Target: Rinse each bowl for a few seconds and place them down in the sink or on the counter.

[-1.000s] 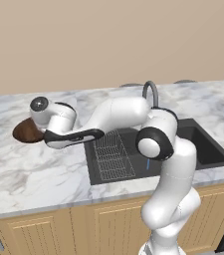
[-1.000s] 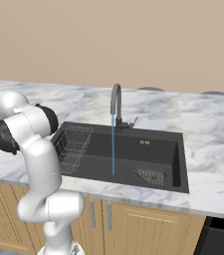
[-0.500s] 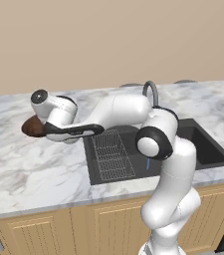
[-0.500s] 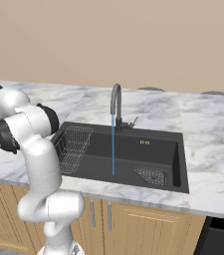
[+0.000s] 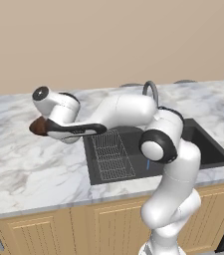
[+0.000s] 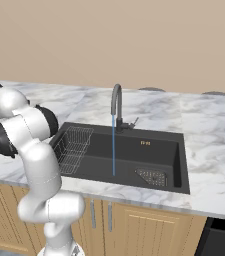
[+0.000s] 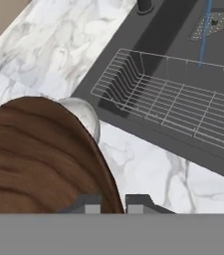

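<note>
My gripper [image 7: 113, 201] is shut on the rim of the dark brown wood-grain bowl [image 7: 39, 159], which juts up between the two fingertips. In the left base view the gripper [image 5: 46, 128] holds this brown bowl [image 5: 37, 126] in the air above the counter [image 5: 24, 169], left of the sink [image 5: 203, 149]. Part of the white-grey bowl [image 7: 85, 118] peeks out behind the brown one, resting on the marble close to the sink's edge. Water runs in a thin blue stream [image 6: 113, 145] from the arched faucet [image 6: 116, 100] into the black basin [image 6: 159, 150].
A wire rack [image 5: 111, 154] fills the left part of the basin, also seen as the rack [image 7: 173, 99] in the hand view. The drain strainer [image 6: 151, 176] lies at the basin's right. My own arm's elbow [image 5: 158, 144] hangs over the sink's front edge.
The brown bowl, gripped in my gripper, has drifted right toward the sink and risen slightly. The water stream keeps running.
</note>
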